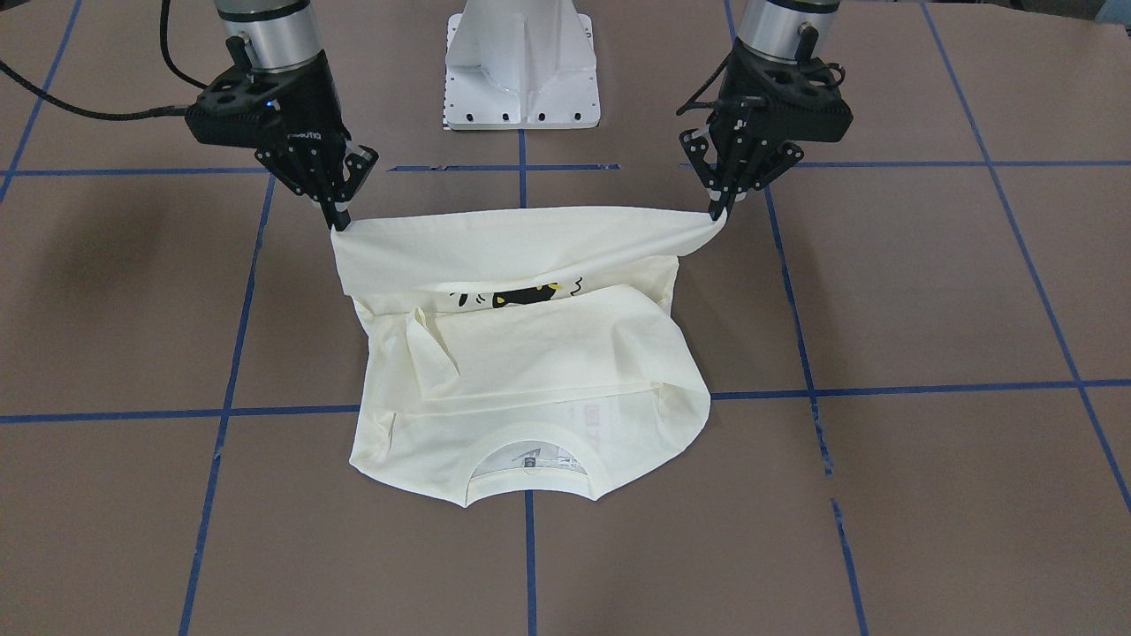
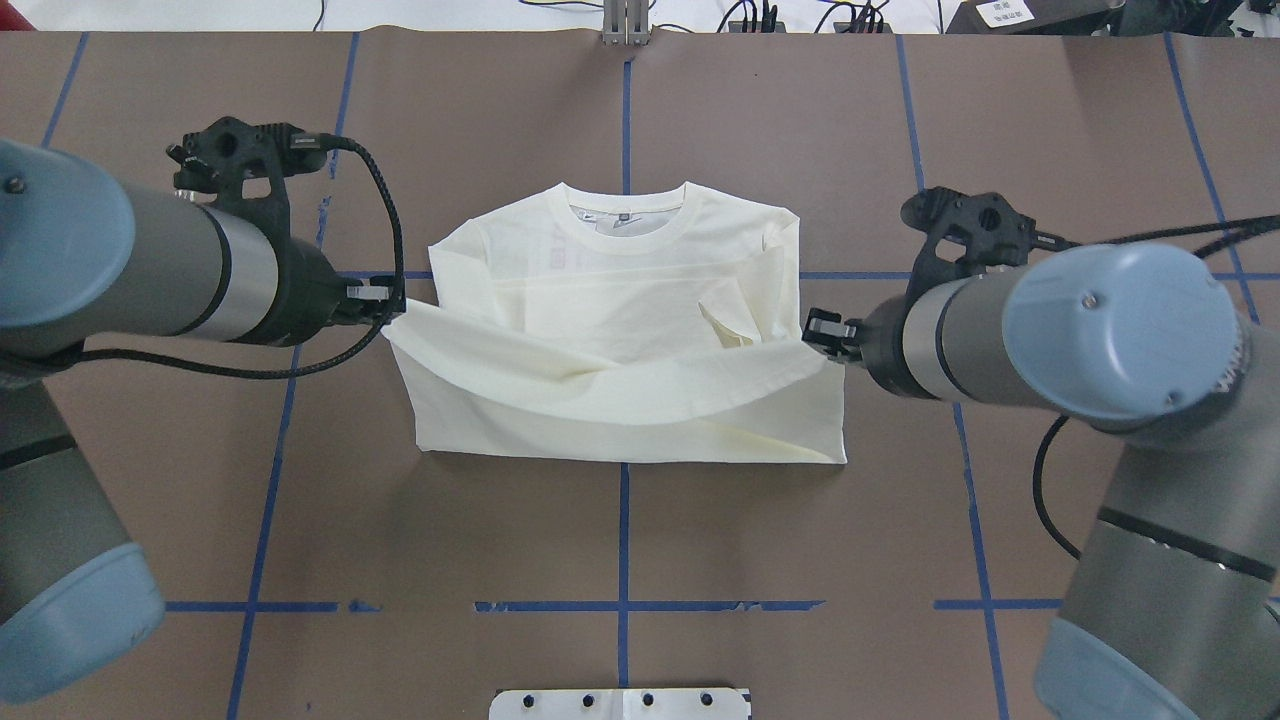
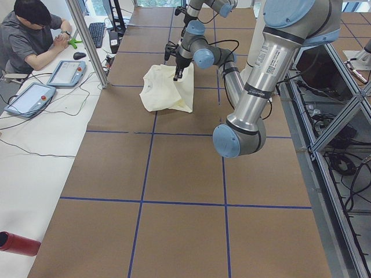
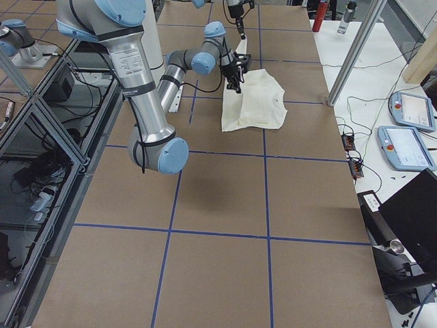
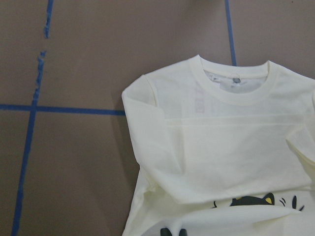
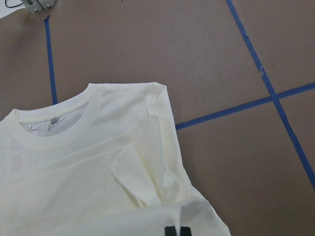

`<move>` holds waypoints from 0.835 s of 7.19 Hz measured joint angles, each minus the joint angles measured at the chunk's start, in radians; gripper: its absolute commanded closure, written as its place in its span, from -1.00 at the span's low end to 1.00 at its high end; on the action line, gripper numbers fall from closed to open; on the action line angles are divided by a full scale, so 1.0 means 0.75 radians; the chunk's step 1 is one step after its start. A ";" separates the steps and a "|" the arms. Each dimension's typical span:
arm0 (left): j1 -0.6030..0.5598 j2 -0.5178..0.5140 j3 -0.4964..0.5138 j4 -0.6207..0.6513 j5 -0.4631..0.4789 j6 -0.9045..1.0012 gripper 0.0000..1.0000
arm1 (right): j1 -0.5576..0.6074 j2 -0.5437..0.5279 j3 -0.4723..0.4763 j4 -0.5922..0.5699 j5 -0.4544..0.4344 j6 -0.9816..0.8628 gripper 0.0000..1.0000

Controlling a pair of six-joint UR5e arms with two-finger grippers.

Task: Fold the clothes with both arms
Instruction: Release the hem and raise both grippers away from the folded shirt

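The cream T-shirt lies front up in the middle of the table, its collar away from the robot and its sleeves folded in. My left gripper is shut on one bottom hem corner and my right gripper is shut on the other. The hem is lifted and stretched between them over the body. Under the raised flap a strip of the black cat print shows. In the overhead view the left gripper and right gripper flank the shirt. The wrist views look down on the collar.
The white pedestal base stands behind the shirt on the robot's side. Blue tape lines grid the brown table. A person sits at a side desk with teach pendants. A red cylinder lies off the table's corner.
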 measured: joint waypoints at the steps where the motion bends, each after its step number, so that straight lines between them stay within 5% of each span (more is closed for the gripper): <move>1: -0.021 -0.037 0.099 -0.042 0.005 0.016 1.00 | 0.061 0.087 -0.147 0.018 0.007 -0.033 1.00; 6: -0.034 -0.171 0.713 -0.482 0.144 0.026 1.00 | 0.142 0.273 -0.804 0.382 -0.005 -0.094 1.00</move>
